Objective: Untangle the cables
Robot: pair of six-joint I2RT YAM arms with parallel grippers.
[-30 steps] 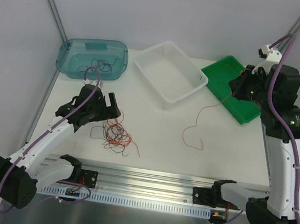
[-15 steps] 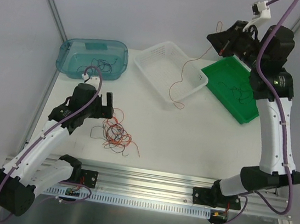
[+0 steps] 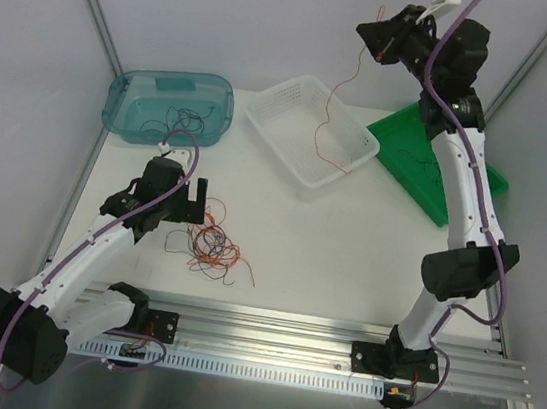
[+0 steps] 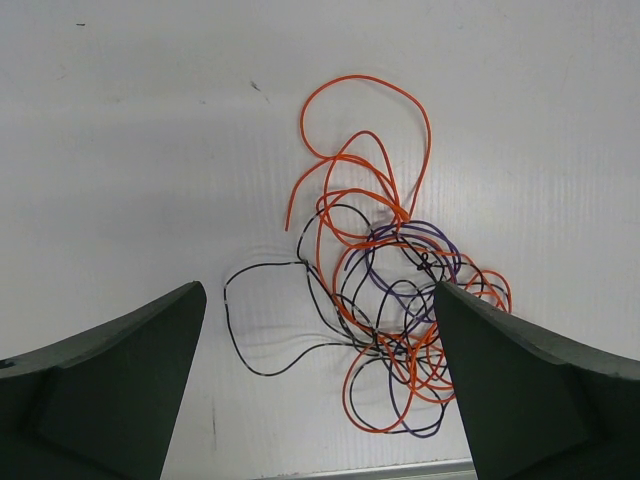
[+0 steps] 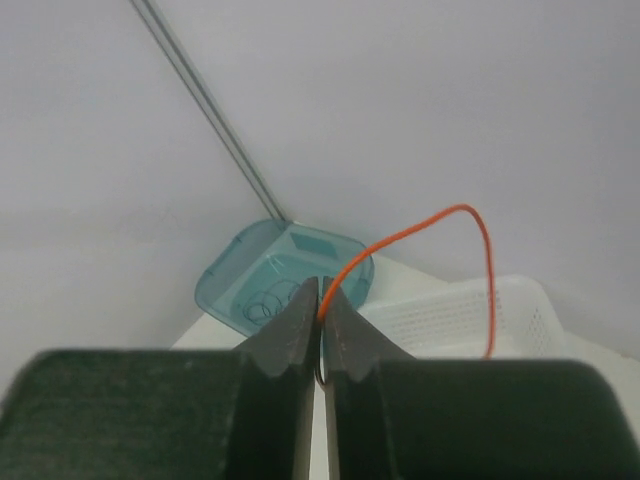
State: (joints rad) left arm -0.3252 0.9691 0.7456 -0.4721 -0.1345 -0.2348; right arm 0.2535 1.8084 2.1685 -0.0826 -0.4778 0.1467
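From above, the blue bin [image 3: 120, 104] at the far left of the table [image 3: 346, 265] holds dark cables [image 3: 179, 116]. The white basket [image 3: 273, 144] sits mid-table, and the green tray [image 3: 406, 116] at far right holds a few dark strands [image 3: 428, 164]. The right end effector [image 3: 371, 38] is raised high, and an orange cable [image 3: 325, 121] hangs from it with its lower end in or just over the basket. The left end effector [image 3: 197, 197] hovers beside the tangle [image 3: 212, 247] on the table. In the left wrist view the left end effector [image 4: 318, 295] is spread wide above the tangle [image 4: 390, 310] of orange, black and purple wire, touching nothing. In the right wrist view the right end effector [image 5: 320, 305] is pinched on the orange cable [image 5: 440, 215], with the blue bin [image 5: 285, 275] and white basket [image 5: 470, 315] below.
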